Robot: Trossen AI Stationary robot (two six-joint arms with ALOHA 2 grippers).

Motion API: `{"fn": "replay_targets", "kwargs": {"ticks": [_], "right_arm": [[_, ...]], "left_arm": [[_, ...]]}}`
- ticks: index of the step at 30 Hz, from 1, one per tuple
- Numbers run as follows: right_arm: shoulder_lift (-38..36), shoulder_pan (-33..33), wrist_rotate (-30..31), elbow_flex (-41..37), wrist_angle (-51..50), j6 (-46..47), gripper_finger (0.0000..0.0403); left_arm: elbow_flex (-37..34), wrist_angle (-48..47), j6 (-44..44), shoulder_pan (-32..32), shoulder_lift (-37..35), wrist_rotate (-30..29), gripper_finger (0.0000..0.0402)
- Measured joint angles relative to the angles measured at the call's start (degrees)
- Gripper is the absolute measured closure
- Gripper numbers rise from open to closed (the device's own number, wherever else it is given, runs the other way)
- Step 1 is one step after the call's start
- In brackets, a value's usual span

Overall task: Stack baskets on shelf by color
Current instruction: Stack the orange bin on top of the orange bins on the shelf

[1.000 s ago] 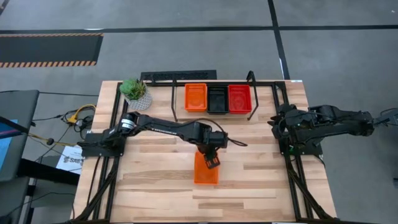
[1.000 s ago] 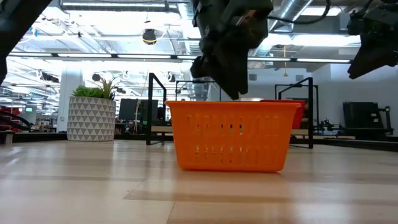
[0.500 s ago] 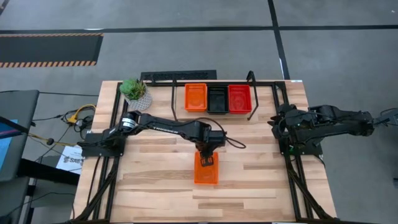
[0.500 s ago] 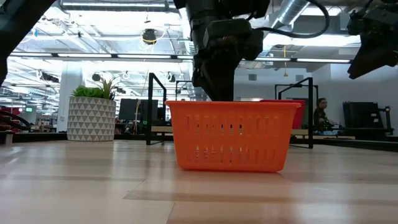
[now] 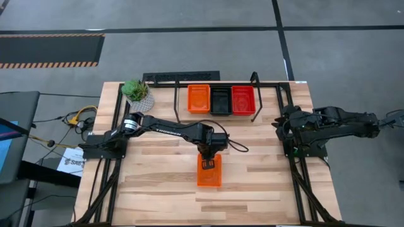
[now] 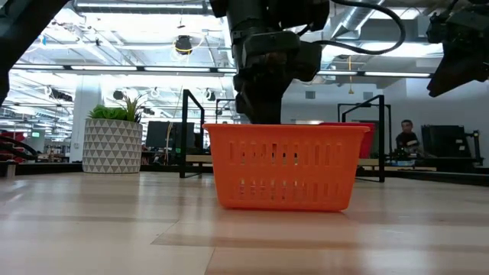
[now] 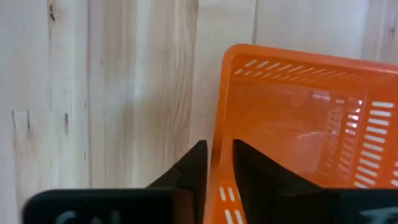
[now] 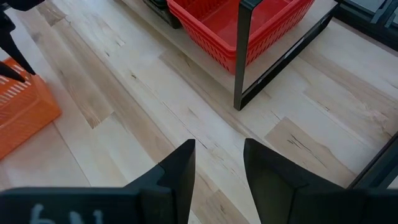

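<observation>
Left gripper [image 7: 217, 168]: its two fingers straddled the far wall of the loose orange basket [image 5: 209, 171], one outside and one inside, nearly closed on the rim; whether they already pinched it could not be told. The straddle suited lifting the basket by a single wall.
Loose orange basket: stood upright on the table [image 5: 158, 189] at mid-board, well apart from the shelf [image 5: 221, 101]; judged to be the one in hand for stacking.
Left arm: reached from the table's left edge across to the centre, so the wrist hung directly over the basket's rear wall, as the low view showed.
Right gripper [image 8: 217, 171]: fingers stood apart with nothing between them; the arm waited at the table's right edge, clear of the work.
Shelf: sat at the far edge of the table; on it lay an orange stack [image 5: 198, 98], a black stack [image 5: 221, 99] and a red stack [image 5: 243, 99], side by side and sorted by colour.
Count: one loose orange basket on the table; three coloured stacks on the shelf, the number in each not discernible from above.
Plant pot [image 5: 139, 94]: one, at the far left corner, outside the task.
Person [image 6: 406, 137]: one, in the room behind the table.
</observation>
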Motion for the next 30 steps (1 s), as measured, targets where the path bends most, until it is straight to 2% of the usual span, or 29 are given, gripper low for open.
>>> {"fn": "replay_targets", "kwargs": {"ticks": [5, 9, 13, 23, 26, 30], "right_arm": [[0.0, 0.0, 0.0, 0.0, 0.0, 0.0, 0.0243], [0.0, 0.0, 0.0, 0.0, 0.0, 0.0, 0.0243], [0.0, 0.0, 0.0, 0.0, 0.0, 0.0, 0.0243], [0.0, 0.0, 0.0, 0.0, 0.0, 0.0, 0.0243], [0.0, 0.0, 0.0, 0.0, 0.0, 0.0, 0.0243], [0.0, 0.0, 0.0, 0.0, 0.0, 0.0, 0.0243]], "left_arm": [[0.0, 0.9, 2.5, -0.2, 0.0, -1.5, 0.0385], [0.0, 1.7, 2.4, -0.1, 0.0, -0.7, 0.0398], [0.0, 2.1, 3.8, -0.6, 0.0, -3.1, 0.0373], [0.0, 1.9, 3.8, -0.8, 0.0, -3.0, 0.0256], [0.0, 1.7, 4.1, -0.8, 0.0, -2.6, 0.0251], [-0.1, 1.9, 4.0, -1.0, 1.3, -2.8, 0.0271]]}}
